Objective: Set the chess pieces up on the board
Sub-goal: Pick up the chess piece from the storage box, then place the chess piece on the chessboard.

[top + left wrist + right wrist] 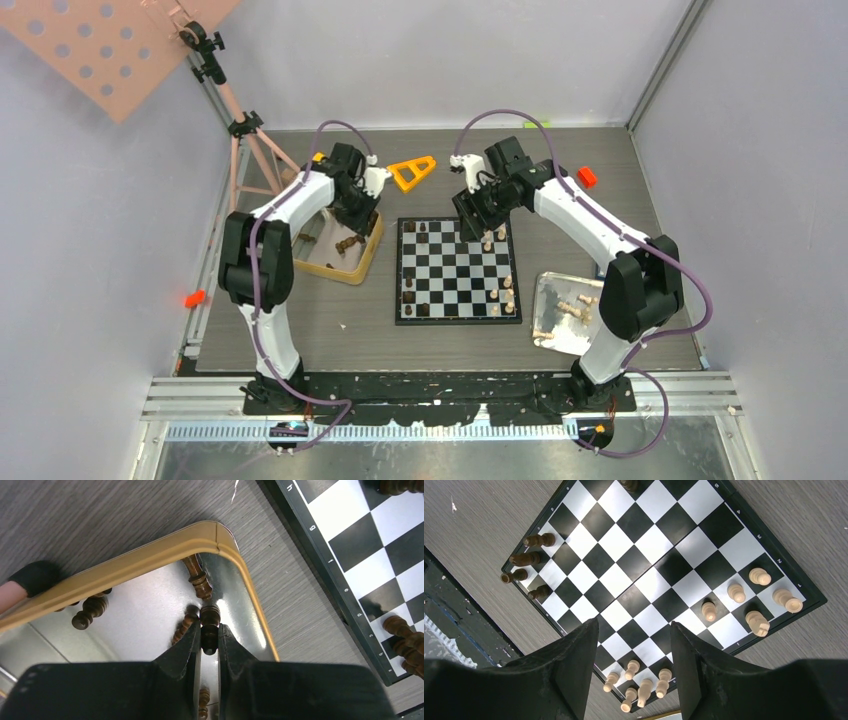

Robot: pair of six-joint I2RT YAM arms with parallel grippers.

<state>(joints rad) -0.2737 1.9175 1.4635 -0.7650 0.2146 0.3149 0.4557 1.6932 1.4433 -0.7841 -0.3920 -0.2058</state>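
The board [455,282] lies mid-table between the arms. Dark chess pieces [410,290] stand on its left side and pale ones [503,295] on its right. My left gripper [210,632] is down in the gold tin [150,555], shut on a dark brown chess piece [210,622]; other dark pieces [90,612] lie loose around it. My right gripper [633,625] hangs open over the board [644,545] with nothing between its fingers. Below it stand pale pieces [639,680], more pale ones [749,600] to the right and dark ones [526,567] on the opposite side.
A silver tray [548,285] holding loose pale pieces [575,308] sits right of the board. The gold tin [335,265] sits to its left. A yellow triangle [412,172], an orange block [587,177] and a tripod [245,140] stand further back.
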